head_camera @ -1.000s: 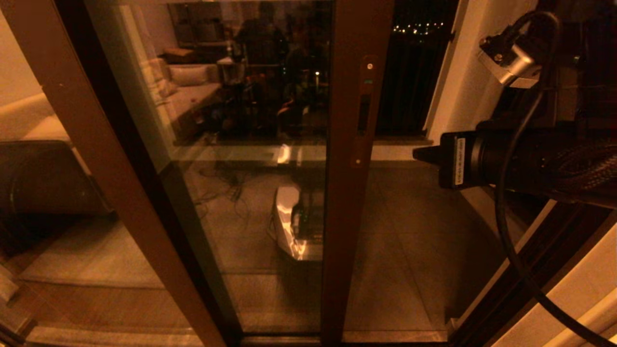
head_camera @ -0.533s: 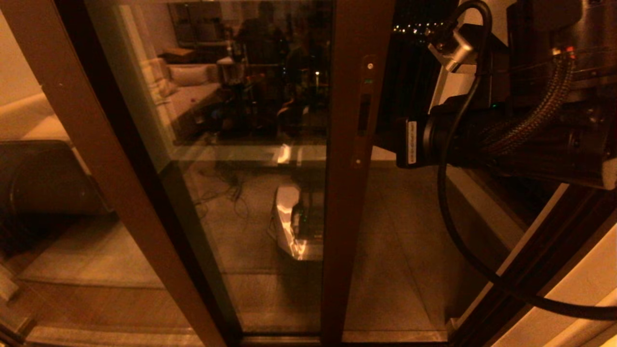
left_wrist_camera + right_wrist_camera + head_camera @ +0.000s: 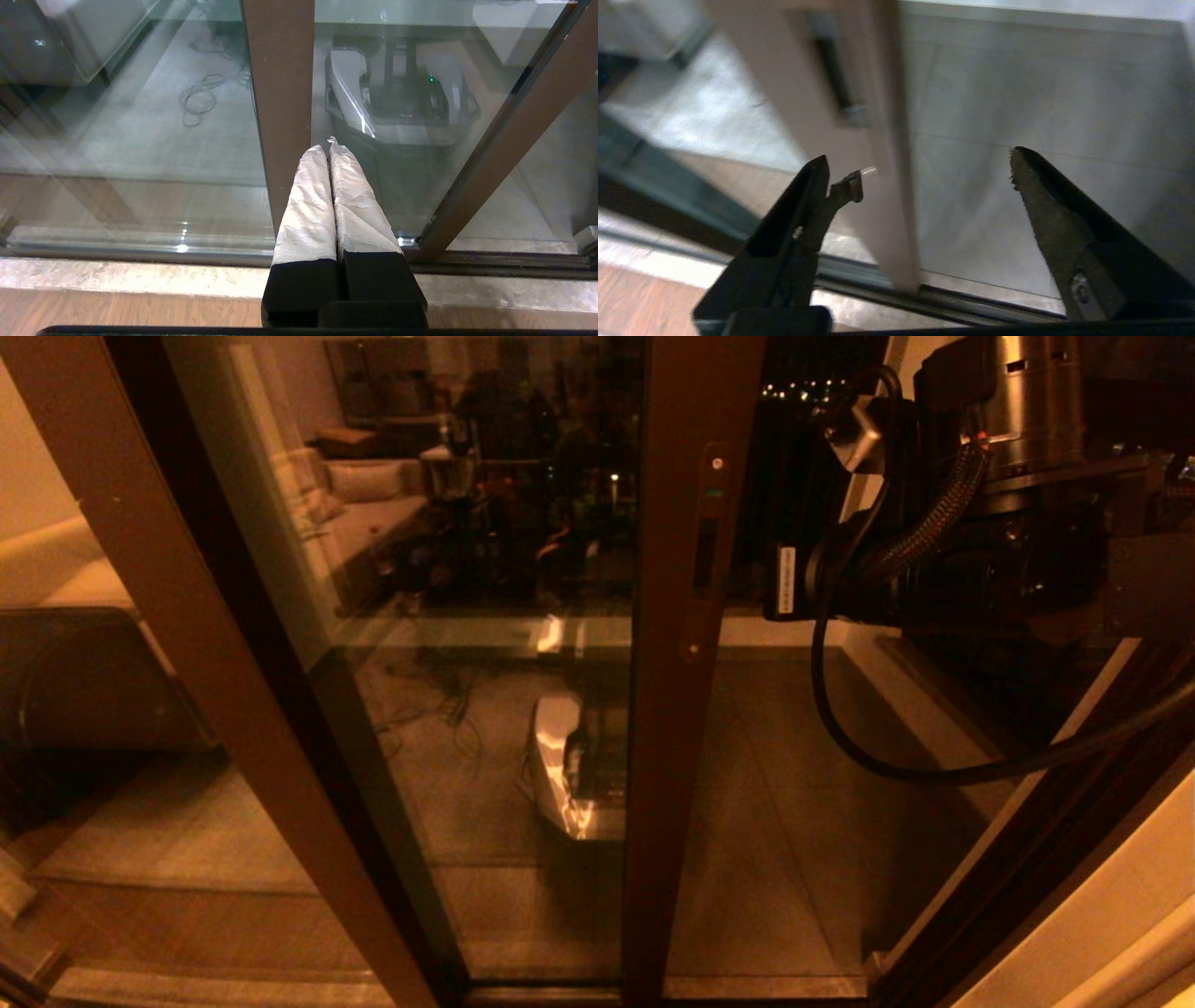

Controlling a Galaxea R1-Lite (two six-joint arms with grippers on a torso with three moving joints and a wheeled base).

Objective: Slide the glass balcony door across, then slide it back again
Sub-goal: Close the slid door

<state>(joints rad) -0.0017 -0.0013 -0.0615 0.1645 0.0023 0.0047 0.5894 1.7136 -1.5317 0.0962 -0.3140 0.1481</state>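
My right gripper (image 3: 920, 168), released, straddles the glass balcony door (image 3: 686, 616) stile just below its handle (image 3: 705, 555). Risk: blurred approach may strike the glass. Left gripper (image 3: 329, 149) clenched, parked low.

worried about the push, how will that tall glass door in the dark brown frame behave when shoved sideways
The tall glass door in its dark brown frame probably feels heavy and rigid. It sits in a floor track, so it should slide, not tip. The smooth stile may be slippery; the small dark recessed handle offers purchase.
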